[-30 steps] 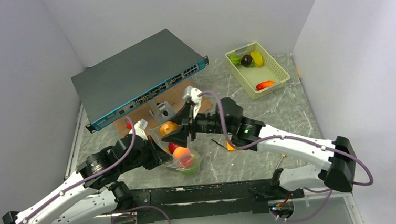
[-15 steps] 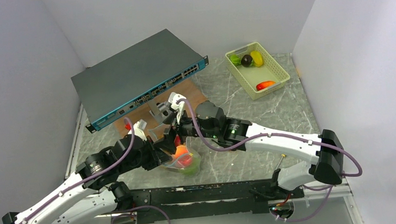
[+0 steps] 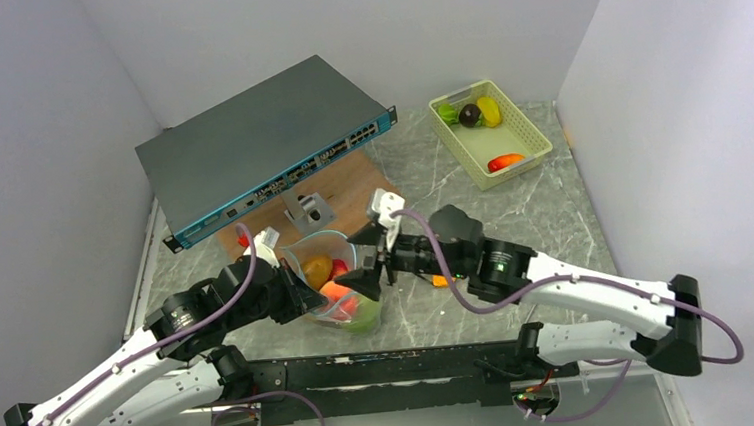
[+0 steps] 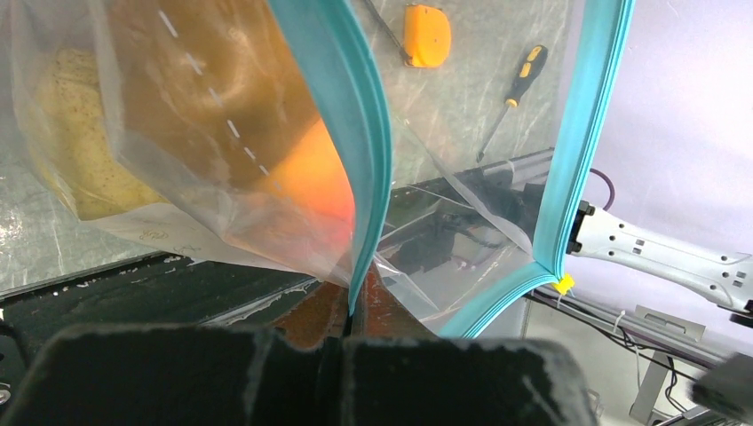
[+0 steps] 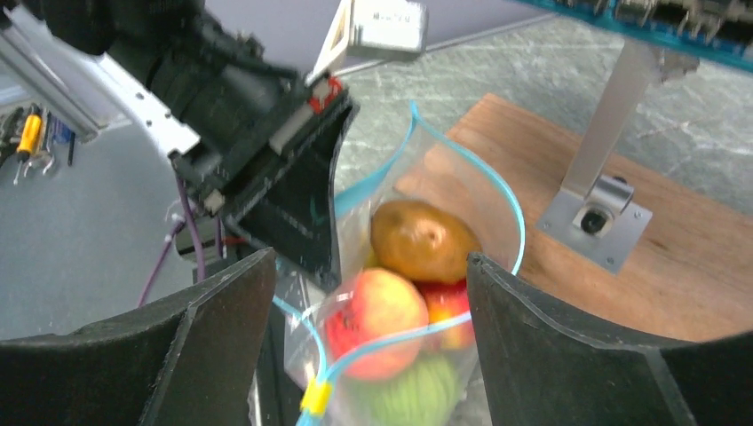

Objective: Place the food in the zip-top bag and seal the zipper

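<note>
The clear zip-top bag [image 3: 345, 313] stands open between my grippers. My left gripper [image 3: 296, 284] is shut on its teal zipper [image 4: 362, 151] at the near edge; the pinch shows in the left wrist view [image 4: 355, 312]. Inside the bag lie a brown-yellow fruit [image 5: 419, 240], an orange-pink peach [image 5: 377, 311], a red piece [image 5: 448, 306] and the green cabbage [image 5: 416, 390]. My right gripper [image 3: 369, 266] is open and empty, just right of the bag's mouth. In the right wrist view [image 5: 364, 355] its fingers [image 5: 222, 346] frame the bag without touching it.
A grey network switch [image 3: 258, 146] lies behind, with a wooden board [image 3: 346, 185] and a metal bracket [image 3: 308, 213] before it. A pale green basket [image 3: 522, 128] with more toy fruit stands at the back right. A black-and-yellow screwdriver [image 4: 517, 80] lies right of the bag.
My right gripper carried the brown-yellow fruit down into the bag, let it go and drew back to the right, open. My left gripper has kept its hold on the zipper.
</note>
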Robot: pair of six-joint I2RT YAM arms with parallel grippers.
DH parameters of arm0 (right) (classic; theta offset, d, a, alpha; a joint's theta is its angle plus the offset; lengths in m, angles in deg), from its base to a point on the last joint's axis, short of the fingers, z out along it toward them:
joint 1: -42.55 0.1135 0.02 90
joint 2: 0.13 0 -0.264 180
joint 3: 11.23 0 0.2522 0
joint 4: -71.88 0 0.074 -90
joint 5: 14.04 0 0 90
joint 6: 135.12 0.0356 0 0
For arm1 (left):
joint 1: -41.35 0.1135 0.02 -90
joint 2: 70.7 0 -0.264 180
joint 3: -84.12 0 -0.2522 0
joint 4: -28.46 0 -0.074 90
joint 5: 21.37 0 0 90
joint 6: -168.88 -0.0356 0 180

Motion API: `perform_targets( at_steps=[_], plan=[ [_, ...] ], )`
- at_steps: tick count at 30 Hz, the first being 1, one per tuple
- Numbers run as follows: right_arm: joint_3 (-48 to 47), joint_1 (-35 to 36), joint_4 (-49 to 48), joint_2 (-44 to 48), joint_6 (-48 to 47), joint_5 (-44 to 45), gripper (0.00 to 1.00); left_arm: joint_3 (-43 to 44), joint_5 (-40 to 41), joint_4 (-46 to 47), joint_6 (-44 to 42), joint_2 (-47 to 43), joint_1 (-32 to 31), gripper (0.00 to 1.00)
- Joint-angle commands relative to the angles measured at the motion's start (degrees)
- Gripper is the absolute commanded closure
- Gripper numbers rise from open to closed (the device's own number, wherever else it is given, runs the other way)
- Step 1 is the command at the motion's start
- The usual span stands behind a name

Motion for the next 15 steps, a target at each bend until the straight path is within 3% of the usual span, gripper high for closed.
perform_targets(
  at_steps=[1, 5, 15],
  plan=[
    [6.67, 0.18, -1.64, 5.96, -1.77, 0.0, 0.21, 1.14, 0.54, 0.44, 0.89, -0.01, -0.19, 1.0],
    [13.18, 0.28, -5.36, 9.95, -3.83, -2.16, 0.18, 1.27, 0.53, 0.56, 0.68, 0.29, -0.19, 1.0],
    [29.93, 0.31, -24.93, 15.0, -10.54, -4.07, 0.18, 1.19, 0.83, 0.64, 1.51, 0.28, -0.17, 1.0]
  ],
)
